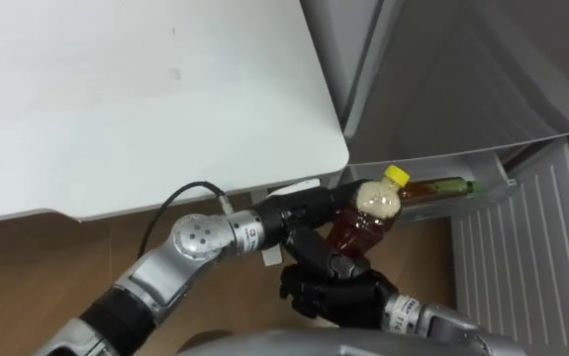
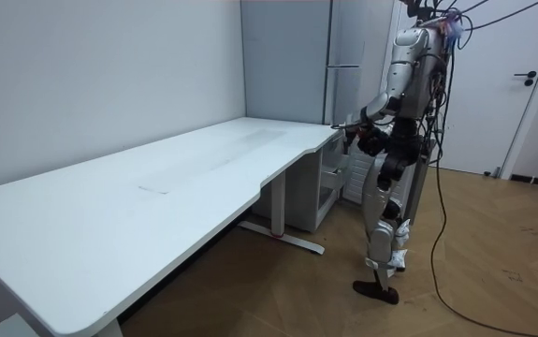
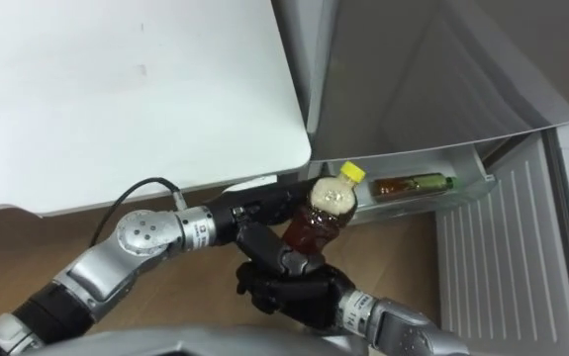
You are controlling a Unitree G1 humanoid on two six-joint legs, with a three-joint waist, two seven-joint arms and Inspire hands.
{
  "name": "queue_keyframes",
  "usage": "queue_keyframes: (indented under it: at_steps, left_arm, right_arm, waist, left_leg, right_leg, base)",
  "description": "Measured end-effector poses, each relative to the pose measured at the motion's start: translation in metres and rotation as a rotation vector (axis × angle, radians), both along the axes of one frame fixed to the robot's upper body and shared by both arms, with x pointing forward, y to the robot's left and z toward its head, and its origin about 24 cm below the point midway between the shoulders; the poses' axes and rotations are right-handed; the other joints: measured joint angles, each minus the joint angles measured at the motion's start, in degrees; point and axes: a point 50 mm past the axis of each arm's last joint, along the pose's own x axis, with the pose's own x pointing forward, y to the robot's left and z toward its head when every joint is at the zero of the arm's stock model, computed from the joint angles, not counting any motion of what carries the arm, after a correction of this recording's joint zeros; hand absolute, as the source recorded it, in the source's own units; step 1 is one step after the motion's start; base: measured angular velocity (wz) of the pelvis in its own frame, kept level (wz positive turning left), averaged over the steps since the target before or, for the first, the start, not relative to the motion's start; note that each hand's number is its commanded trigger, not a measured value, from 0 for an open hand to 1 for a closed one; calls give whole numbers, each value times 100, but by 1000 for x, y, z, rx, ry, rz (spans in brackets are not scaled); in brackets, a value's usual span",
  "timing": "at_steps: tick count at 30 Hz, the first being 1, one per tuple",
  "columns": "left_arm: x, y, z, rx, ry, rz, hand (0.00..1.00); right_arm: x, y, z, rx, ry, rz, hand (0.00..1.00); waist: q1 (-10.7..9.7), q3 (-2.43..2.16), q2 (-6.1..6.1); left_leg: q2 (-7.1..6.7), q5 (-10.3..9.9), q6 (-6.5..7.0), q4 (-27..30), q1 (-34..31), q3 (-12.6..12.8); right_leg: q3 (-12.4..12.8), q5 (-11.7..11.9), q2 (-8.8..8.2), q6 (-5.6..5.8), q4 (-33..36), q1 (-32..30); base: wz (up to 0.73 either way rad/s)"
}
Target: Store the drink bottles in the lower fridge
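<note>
A drink bottle point(image 1: 366, 225) with a yellow cap and reddish-brown liquid is held tilted in front of me, just past the table's corner. My left hand point(image 1: 299, 211) reaches in from the lower left, its fingers closed on the bottle's upper part. My right hand point(image 1: 329, 287) sits below with its fingers curled shut. A second amber bottle point(image 1: 438, 187) lies on its side in the clear shelf point(image 1: 494, 191) of the open lower fridge, right of the held one. In the room view I stand at the table's far end by the grey fridge point(image 2: 292, 56).
The white table point(image 1: 145, 99) fills the upper left, its rounded corner close to my hands. The grey fridge front point(image 1: 442, 69) rises at the upper right. A white ribbed panel point(image 1: 521, 267) of the open fridge stands at the right. Wooden floor point(image 1: 47, 267) lies below.
</note>
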Motion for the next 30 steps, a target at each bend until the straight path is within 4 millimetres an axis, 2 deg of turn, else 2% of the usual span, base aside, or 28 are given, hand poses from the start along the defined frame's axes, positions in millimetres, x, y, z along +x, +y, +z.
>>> queue_keyframes:
  at_steps: [11,24,30]
  left_arm:
    - [1,4,-4,-7,57,-12,0]
    - [0,5,-10,7,85,-8,0]
    - [1,7,-15,48,77,2,0]
  right_arm:
    - [0,2,0,1,4,2,100]
    - [2,2,-1,-18,23,5,100]
    - [5,1,-3,-40,50,19,100]
  waist:
    - [-7,2,15]
    - [-69,-3,156]
    - [-59,5,141]
  left_leg:
    - [-4,0,1,-27,9,12]
    - [-18,1,1,-17,-9,-91]
    - [-25,2,2,-20,25,-96]
  right_leg:
    - [24,-1,0,1,-24,-4]
    - [-89,-2,-8,2,-26,33]
    - [-110,-8,-15,12,-27,72]
  base:
    - [0]
    - [3]
    - [1]
